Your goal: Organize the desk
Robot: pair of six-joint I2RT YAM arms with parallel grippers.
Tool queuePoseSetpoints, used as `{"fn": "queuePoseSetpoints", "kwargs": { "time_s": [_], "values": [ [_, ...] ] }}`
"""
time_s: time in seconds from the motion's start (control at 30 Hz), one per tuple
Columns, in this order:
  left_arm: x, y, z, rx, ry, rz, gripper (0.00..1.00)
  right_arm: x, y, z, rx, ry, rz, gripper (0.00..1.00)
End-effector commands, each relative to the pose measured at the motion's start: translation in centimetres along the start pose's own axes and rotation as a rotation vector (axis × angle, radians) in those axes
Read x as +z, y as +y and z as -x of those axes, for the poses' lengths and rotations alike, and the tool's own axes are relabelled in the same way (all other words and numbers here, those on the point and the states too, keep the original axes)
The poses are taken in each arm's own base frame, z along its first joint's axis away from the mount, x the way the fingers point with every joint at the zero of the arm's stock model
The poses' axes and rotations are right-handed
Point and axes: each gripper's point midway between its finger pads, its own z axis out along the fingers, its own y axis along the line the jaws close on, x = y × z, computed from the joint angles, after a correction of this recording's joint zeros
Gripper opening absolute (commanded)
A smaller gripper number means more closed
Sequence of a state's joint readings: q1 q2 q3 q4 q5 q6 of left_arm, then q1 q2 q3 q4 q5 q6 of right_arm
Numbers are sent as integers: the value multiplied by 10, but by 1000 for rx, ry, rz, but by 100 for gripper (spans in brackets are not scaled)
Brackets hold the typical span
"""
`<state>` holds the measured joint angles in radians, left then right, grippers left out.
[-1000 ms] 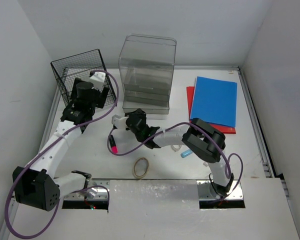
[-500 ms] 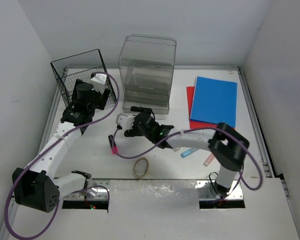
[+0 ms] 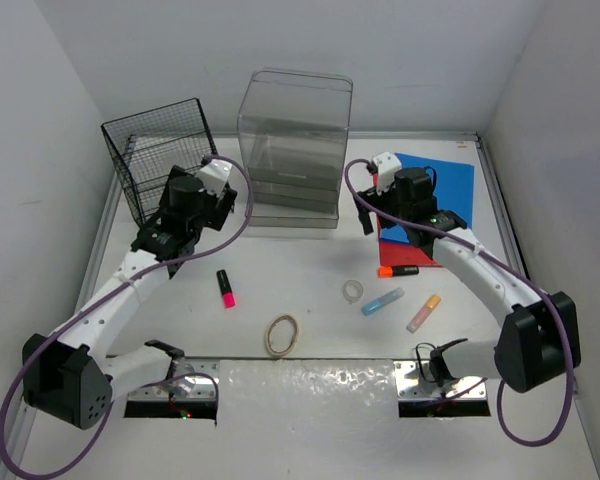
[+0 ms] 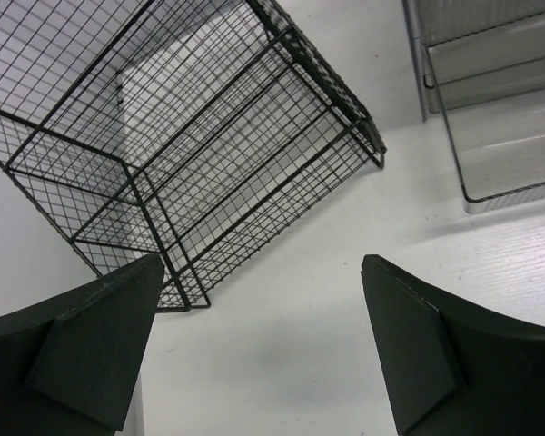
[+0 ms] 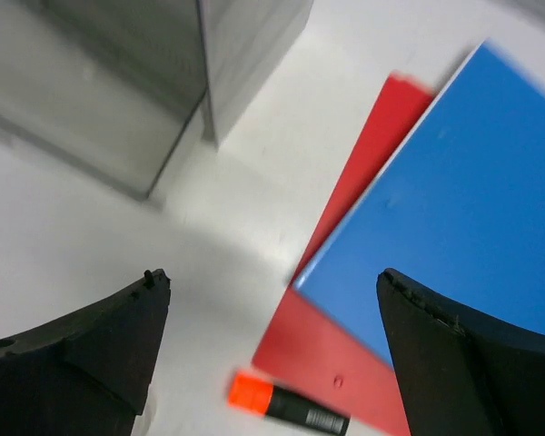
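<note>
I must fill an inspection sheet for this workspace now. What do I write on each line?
Surface: white desk, small items scattered.
Job's things: desk not yet organized; wire rack and drawer box at the back.
Clutter: blue folder on red folder; orange highlighter, pink highlighter, blue marker, peach marker, tape ring, rubber band loose.
Grippers: left gripper open, empty, near the rack; right gripper open, empty, over the folders' edge.
Cables: purple cable loops along each arm.
Surroundings: white walls, grey rails.

Left claw (image 4: pixel 263 300) spread wide, empty; right claw (image 5: pixel 274 300) spread wide, empty.
</note>
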<state>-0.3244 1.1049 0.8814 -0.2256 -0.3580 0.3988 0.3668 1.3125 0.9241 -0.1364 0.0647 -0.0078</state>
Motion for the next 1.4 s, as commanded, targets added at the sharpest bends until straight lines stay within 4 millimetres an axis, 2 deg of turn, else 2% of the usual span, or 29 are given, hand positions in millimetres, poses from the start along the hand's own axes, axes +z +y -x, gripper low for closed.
{"fn": "queuePoseSetpoints", "kwargs": {
  "time_s": [0.0,0.03,0.07,0.1,0.17,0.2,0.23,0.27,0.3,0.33,0.43,0.47,0.5,0.53,0.57,0.6,0.63,0.67,0.7,0.73,0.77,0.8,0.87,0.9,0.97,1.07,1.13,1.37],
  "values": [
    [-7,-1,16,2,-69,18,89,-8,4,-43,58,178,92,92],
    [-9,-2,16,6,-71,9,89,-7,3,-59,81,246,112,92],
    [-9,-5,14,14,-68,-3,89,-6,-6,-61,115,251,114,92],
    [-10,-11,15,32,-73,-40,89,-5,-3,-63,141,254,133,91],
    [-16,-23,1,195,-45,-142,87,0,5,-60,179,219,170,90],
    [-21,-42,-6,282,-60,-261,85,2,6,-55,188,197,176,89],
    [-24,-52,-27,473,-19,-346,83,3,5,-55,201,194,166,89],
    [-25,-60,-41,571,5,-399,82,4,3,-54,203,190,157,89],
    [-25,-75,-65,671,49,-473,79,5,2,-51,205,179,149,89],
    [-26,-80,-83,818,82,-540,77,5,1,-50,210,176,143,88],
    [-28,-97,-112,957,143,-706,77,5,5,-48,225,155,165,88],
    [-29,-100,-113,965,154,-741,77,5,7,-48,228,148,175,88],
    [-30,-108,-99,937,114,-781,78,4,7,-47,230,142,173,88],
    [-28,-115,-103,872,164,-812,78,4,8,-51,233,145,169,88],
    [-24,-115,-86,818,156,-796,78,4,7,-54,236,150,157,88],
    [-23,-117,-85,782,180,-809,78,3,6,-55,239,147,153,88],
    [-23,-123,-97,768,235,-855,77,2,7,-57,238,138,151,88],
    [-22,-124,-99,776,234,-866,76,2,8,-58,236,133,156,88],
    [-24,-127,-114,803,243,-887,75,2,10,-58,233,125,167,88],
    [-19,-129,-113,873,188,-890,75,3,10,-58,230,123,172,88],
    [-22,-135,-125,909,174,-932,75,3,12,-57,228,125,180,88],
    [-24,-138,-126,974,137,-972,75,3,13,-58,231,134,190,88],
    [-38,-151,-130,1030,77,-1112,75,4,14,-58,232,137,198,88],
    [-49,-152,-140,1121,59,-1207,75,4,16,-58,234,137,204,88],
    [-55,-155,-146,1179,25,-1270,75,3,16,-60,234,136,202,88],
    [-52,-151,-156,1290,13,-1283,75,1,16,-61,234,130,202,88],
    [-47,-150,-158,1325,13,-1277,75,1,17,-61,235,125,204,88],
    [-27,-152,-189,1403,107,-1288,73,0,19,-59,241,115,215,88]
  ]
}}
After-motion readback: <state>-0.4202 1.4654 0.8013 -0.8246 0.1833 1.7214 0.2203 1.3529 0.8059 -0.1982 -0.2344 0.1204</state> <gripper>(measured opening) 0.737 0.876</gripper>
